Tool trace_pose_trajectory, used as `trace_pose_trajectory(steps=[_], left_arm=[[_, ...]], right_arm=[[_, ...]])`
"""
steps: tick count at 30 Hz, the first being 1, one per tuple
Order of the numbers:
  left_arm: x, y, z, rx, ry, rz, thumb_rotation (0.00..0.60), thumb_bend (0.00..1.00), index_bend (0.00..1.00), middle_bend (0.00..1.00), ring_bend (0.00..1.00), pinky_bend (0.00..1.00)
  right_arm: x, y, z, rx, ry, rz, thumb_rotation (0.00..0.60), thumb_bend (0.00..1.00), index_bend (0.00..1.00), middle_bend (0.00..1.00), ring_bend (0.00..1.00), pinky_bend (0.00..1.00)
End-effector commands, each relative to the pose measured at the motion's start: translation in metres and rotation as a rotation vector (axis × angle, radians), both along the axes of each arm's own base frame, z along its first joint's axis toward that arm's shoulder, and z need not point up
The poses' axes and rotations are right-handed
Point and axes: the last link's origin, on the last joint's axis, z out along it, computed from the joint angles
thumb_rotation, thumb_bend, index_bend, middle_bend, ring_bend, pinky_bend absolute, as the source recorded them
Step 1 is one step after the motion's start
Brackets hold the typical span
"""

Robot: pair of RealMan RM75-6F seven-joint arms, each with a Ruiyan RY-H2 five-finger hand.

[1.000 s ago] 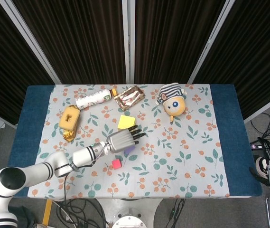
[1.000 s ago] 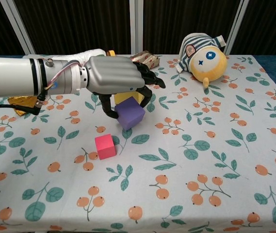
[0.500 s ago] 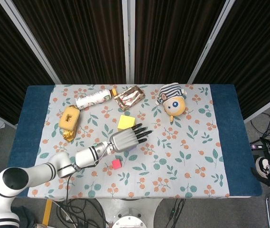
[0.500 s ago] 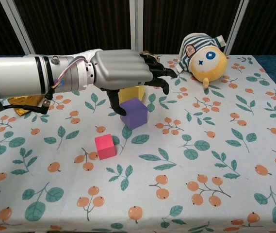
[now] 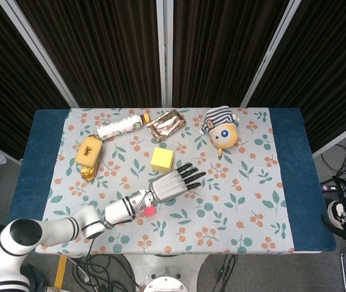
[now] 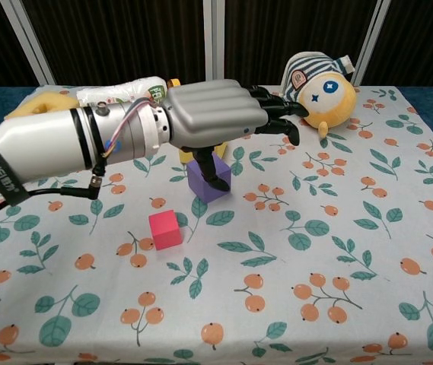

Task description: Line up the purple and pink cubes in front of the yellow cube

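My left hand [image 6: 216, 118] hovers mid-frame, fingers [image 6: 277, 114] spread, holding nothing, above the purple cube [image 6: 207, 179]; the pink cube [image 6: 164, 229] sits lower left.

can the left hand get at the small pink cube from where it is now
Probably yes: the left hand hovers open above the purple cube, and the small pink cube sits just nearer on the floral tablecloth with nothing around it.

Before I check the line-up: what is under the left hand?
The purple cube sits on the tablecloth under the left hand, the thumb by its top. The yellow cube lies behind it, largely covered in the chest view.
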Motion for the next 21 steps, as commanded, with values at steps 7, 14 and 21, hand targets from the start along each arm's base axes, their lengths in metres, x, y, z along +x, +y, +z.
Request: trace_pose_trajectory(steps=[7,14,21], left_arm=[[0.004,0.012,-0.016,0.041,0.005,0.048,0.6,0.03,0.24,0.1,0.11,0.12],[0.003,0.012,-0.024,0.063,0.057,0.012,0.6,0.03,0.24,0.1,0.11,0.12],[-0.007,0.012,-0.019,0.105,0.102,-0.044,0.6,0.03,0.24,0.09,0.1,0.12]], right_arm=[[0.0,-0.001,-0.001,0.005,-0.004,-0.004,0.6,0.13,0.0,0.12,0.0,0.1],[-0.001,-0.001,-0.001,0.006,-0.009,-0.005,0.6,0.14,0.0,0.11,0.0,0.1],[-0.002,0.0,0.001,-0.005,-0.013,-0.006,0.6,0.14,0.0,0.11,0.0,0.1]])
